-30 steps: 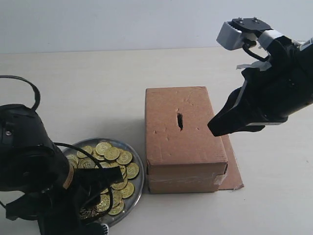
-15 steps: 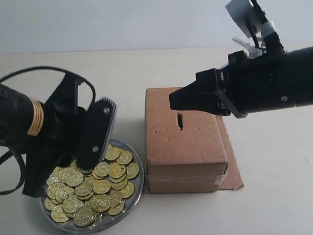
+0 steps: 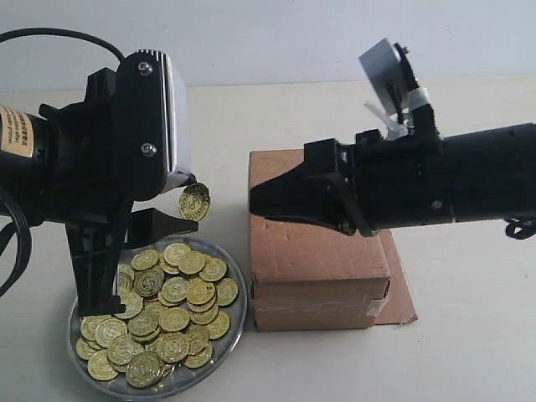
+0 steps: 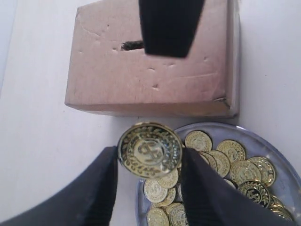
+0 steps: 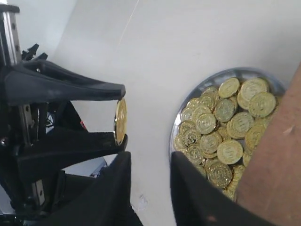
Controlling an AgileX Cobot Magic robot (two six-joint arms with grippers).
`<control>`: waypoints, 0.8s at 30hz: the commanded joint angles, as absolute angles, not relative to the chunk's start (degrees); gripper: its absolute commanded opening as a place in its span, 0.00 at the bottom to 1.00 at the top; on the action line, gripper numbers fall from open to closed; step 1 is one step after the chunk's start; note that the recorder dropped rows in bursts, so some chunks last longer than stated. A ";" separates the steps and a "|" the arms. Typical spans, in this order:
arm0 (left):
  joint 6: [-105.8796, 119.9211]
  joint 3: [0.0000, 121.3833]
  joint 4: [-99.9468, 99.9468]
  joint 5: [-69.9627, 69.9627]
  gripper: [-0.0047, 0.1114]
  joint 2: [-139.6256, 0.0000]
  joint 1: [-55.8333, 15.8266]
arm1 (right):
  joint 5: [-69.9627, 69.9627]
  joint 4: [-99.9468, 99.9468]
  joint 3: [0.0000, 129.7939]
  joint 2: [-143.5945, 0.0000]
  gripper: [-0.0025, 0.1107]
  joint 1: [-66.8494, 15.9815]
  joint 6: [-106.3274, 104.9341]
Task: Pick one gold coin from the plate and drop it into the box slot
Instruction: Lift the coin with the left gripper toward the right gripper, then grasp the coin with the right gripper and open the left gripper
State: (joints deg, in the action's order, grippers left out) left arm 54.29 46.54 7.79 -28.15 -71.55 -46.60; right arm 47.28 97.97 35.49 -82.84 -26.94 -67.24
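Note:
My left gripper [image 4: 149, 157] is shut on one gold coin [image 4: 149, 149], pinched by its edges and lifted above the far rim of the silvery plate [image 3: 237, 322]. The plate holds several more gold coins [image 3: 172, 314]. The brown cardboard box [image 3: 318, 255] stands right of the plate. Its dark slot [image 4: 131, 45] shows in the left wrist view, partly covered by a finger of my right gripper [image 3: 260, 201]. That gripper reaches left over the box top, open and empty, pointing toward the held coin [image 5: 120, 121]. In the exterior view the slot is hidden.
A flat brown cardboard sheet [image 3: 404, 297] sticks out from under the box's right side. Both arms crowd the space above the plate and the box. Pale tabletop [image 3: 469, 335] lies around them.
My left gripper has risen from the plate with one coin held in it. The right arm has swung leftward across the box top, covering the slot in the exterior view.

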 commanded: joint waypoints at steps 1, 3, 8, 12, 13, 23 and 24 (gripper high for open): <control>55.05 46.80 9.64 -27.21 0.29 -71.14 -46.44 | 46.99 99.95 36.33 -85.89 0.42 -30.43 -71.48; 55.44 46.80 9.64 -27.38 0.29 -71.14 -46.44 | 46.76 99.95 37.29 -86.59 0.45 -31.18 -71.48; 56.74 46.80 9.64 -27.48 0.29 -71.99 -46.44 | 46.76 99.95 40.34 -86.71 0.46 -31.36 -71.37; 56.98 46.80 9.64 -27.28 0.29 -72.71 -46.44 | 46.76 99.95 41.50 -86.71 0.46 -31.36 -71.16; 56.98 46.80 9.64 -27.00 0.29 -72.71 -46.44 | 46.44 99.95 41.51 -86.71 0.46 -31.36 -71.12; 58.28 46.80 9.64 -22.94 0.29 -72.71 -49.30 | 42.92 99.95 41.51 -86.79 0.46 -31.36 -70.28; 58.28 46.80 9.64 -22.14 0.29 -72.71 -49.75 | 42.92 99.95 41.51 -86.79 0.46 -31.36 -70.28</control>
